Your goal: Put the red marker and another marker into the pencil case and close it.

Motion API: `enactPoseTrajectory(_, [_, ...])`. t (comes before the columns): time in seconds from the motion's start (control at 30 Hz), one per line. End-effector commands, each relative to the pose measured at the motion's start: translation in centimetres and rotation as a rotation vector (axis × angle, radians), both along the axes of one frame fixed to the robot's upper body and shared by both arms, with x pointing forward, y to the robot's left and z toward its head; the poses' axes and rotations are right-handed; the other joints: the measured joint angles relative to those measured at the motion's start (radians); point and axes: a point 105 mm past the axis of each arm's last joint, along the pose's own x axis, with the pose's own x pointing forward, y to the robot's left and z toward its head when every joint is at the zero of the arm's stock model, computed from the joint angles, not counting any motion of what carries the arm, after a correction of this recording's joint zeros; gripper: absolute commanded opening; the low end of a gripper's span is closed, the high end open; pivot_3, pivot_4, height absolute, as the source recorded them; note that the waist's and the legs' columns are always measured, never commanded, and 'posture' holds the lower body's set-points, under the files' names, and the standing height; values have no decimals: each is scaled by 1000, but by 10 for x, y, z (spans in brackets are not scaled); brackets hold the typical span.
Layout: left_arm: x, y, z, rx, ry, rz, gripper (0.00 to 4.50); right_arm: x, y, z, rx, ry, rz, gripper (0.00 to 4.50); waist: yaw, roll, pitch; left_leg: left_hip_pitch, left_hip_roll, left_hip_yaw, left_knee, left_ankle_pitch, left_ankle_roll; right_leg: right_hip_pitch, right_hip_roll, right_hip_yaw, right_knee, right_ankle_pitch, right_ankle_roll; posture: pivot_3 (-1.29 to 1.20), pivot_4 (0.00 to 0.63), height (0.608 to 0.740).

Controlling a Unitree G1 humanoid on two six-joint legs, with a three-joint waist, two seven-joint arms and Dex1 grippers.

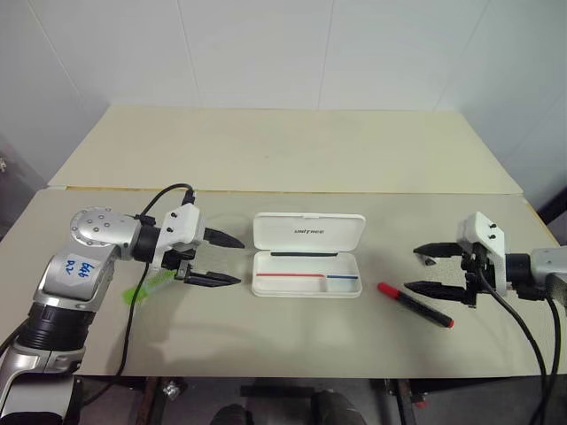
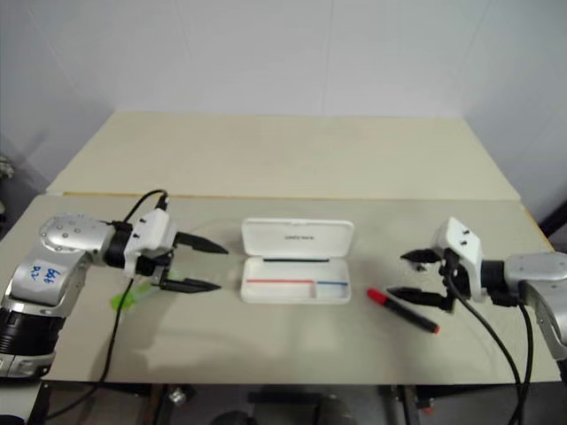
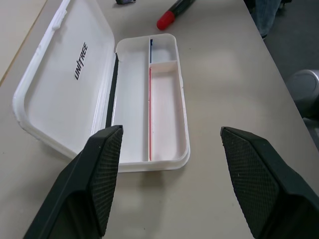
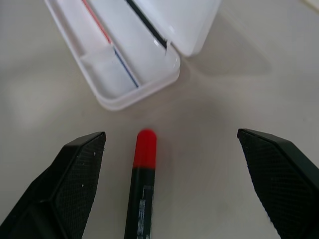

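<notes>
At table centre the case [image 1: 307, 255] lies open and empty, lid back toward twelve o'clock. The red marker [image 1: 415, 304] rests at its four o'clock, cap toward the case, right under the right gripper [image 1: 431, 270], fingers wide and empty. The green marker [image 1: 147, 287] lies at nine, beneath the left gripper [image 1: 221, 258], also spread and empty. Both pens look light, rigid and smooth; pinching mid-barrel should stop them rolling or pivoting.
</notes>
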Motion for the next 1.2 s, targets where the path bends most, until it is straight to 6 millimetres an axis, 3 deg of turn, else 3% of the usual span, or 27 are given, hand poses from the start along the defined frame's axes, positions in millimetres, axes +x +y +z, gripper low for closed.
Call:
enactPoseTrajectory(0.03, [-10, 0, 4, -12, -3, -30, 3315, -6, -8, 7, -91, 10, -8, 4500, 0, 0, 0, 0, 0, 0, 0, 0, 0, 0, 0, 0, 0, 0, 0, 0, 150, 740])
enactPoseTrajectory(0.4, [-20, -5, -9, -33, 58, -52, 3315, -21, -12, -21, -151, 121, -112, 4500, 0, 0, 0, 0, 0, 0, 0, 0, 0, 0, 0, 1, 0, 0, 0, 0, 150, 740])
enactPoseTrajectory(0.83, [-17, -2, -6, -27, 48, -48, 3315, -14, -13, -46, -105, 130, -192, 4500, 0, 0, 0, 0, -1, 0, 0, 0, 0, 0, 1, 1, -1, 0, 0, 0, 150, 740])
enactPoseTrajectory(0.97, [-16, 0, -4, -24, 42, -43, 3371, -15, -4, -51, -90, 122, -191, 3544, 0, 0, 0, 0, -1, 0, 0, 0, 0, 0, 1, 1, -1, 0, 0, 0, 150, 740])
enactPoseTrajectory(1.2, [-14, 0, -4, -25, 35, -39, 3371, -16, 4, -49, -77, 103, -187, 974, 0, 0, 0, 0, -1, 0, 0, 0, 0, 0, 1, 1, -1, 0, 0, 0, 150, 740])
